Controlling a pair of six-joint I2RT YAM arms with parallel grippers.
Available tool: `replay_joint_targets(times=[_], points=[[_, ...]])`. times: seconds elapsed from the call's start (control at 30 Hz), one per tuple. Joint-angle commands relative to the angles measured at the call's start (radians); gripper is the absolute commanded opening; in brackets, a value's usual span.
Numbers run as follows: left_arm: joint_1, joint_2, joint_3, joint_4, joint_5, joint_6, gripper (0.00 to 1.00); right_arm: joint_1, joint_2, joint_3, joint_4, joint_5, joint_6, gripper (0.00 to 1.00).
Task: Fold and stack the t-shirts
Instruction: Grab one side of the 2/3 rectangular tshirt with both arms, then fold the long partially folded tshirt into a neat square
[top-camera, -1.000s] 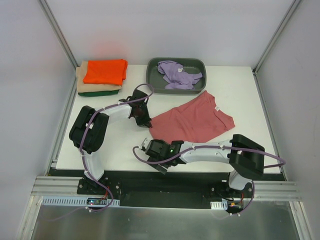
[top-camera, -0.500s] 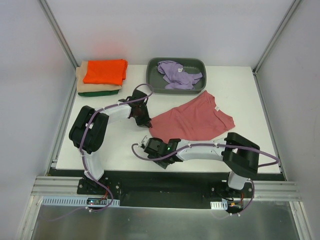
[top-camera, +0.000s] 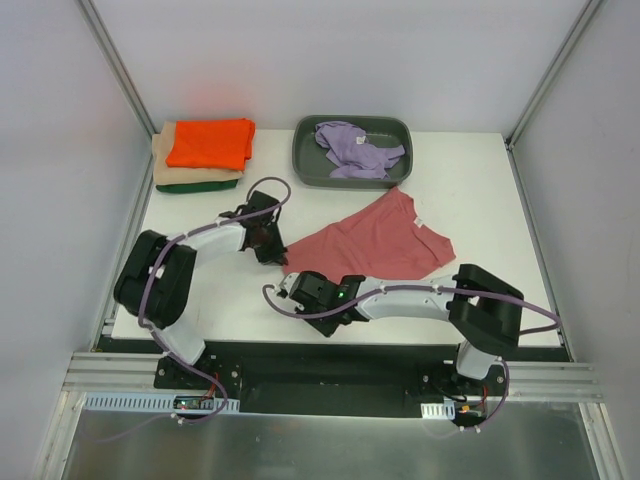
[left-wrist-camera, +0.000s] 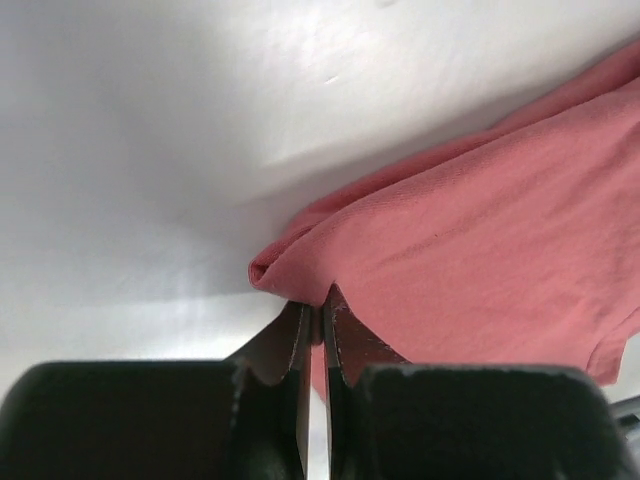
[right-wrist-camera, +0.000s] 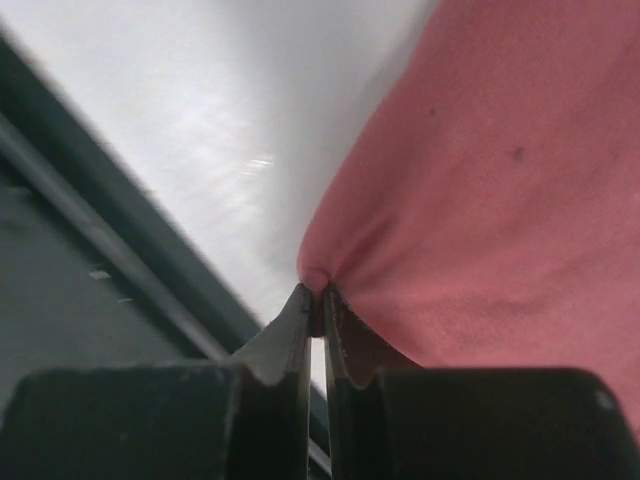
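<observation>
My bench (top-camera: 470, 190) carries a stack of folded t-shirts (top-camera: 205, 150) at its far left corner, a grey tray (top-camera: 350, 183) at the far edge, and a rose-red t-shirt (top-camera: 380, 245) mid-bench.

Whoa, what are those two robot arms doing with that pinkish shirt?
They are working on folding t-shirts. The left claw and the right claw each pinch an edge of the rose-red t-shirt, which lies spread on the white table. A stack of folded t-shirts sits at the back left. A crumpled lavender t-shirt waits in the grey tray.
</observation>
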Motion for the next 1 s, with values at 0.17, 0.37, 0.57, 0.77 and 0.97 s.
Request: replay_joint_targets(times=[0.17,0.37,0.57,0.77,0.97], points=[[0.126,-0.428,-0.228,-0.127,-0.151,0.029,0.00,0.020,-0.087,0.054,0.292,-0.615,0.175,0.05],[0.144,-0.661,-0.220,-0.274,-0.279,0.039,0.01,0.018,-0.086,0.115,0.392,-0.784,0.247,0.04],[0.147,-0.773,-0.174,-0.309,-0.311,0.029,0.05,-0.020,-0.173,0.030,0.521,-0.799,0.314,0.04],[0.127,-0.711,-0.088,-0.262,-0.167,0.003,0.00,-0.128,-0.348,-0.171,0.533,-0.741,0.334,0.03],[0.011,-0.588,0.004,-0.184,-0.161,-0.024,0.00,-0.256,-0.546,-0.338,0.460,-0.689,0.330,0.04]])
